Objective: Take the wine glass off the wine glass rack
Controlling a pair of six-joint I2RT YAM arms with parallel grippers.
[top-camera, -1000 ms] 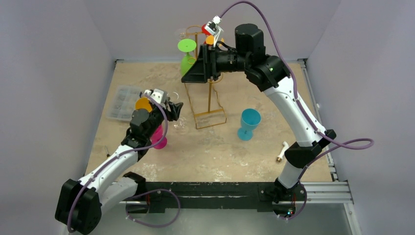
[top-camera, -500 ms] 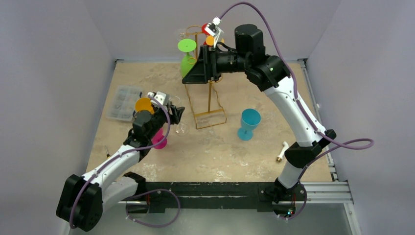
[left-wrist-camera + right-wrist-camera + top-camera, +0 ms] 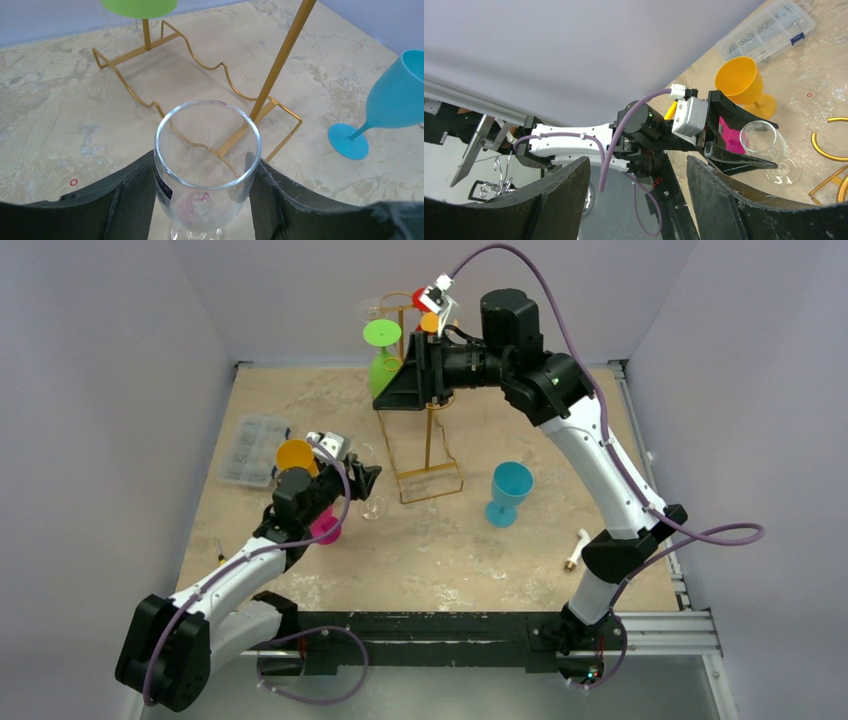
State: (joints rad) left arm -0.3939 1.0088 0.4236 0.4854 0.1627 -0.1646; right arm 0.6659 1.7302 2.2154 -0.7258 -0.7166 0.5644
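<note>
A clear wine glass [image 3: 207, 160] sits between the fingers of my left gripper [image 3: 207, 175], which is shut on its bowl, both pads touching. From above, this glass [image 3: 372, 504] is low over the table, left of the wine glass rack [image 3: 428, 430], a gold wire stand with a rectangular base [image 3: 200, 65]. A green glass [image 3: 383, 368] hangs on the rack. My right gripper [image 3: 387, 390] is raised beside the rack's top, close to the green glass. In its wrist view the right gripper [image 3: 639, 180] is open and holds nothing.
A teal glass [image 3: 510, 490] stands right of the rack base. An orange glass [image 3: 295, 453] and a pink glass [image 3: 325, 527] stand by my left arm. A clear plastic parts box [image 3: 248, 448] lies at the left, and a small white piece [image 3: 576, 548] at the right.
My left gripper has carried the clear glass a little right and toward the near edge. The right arm has stayed put.
</note>
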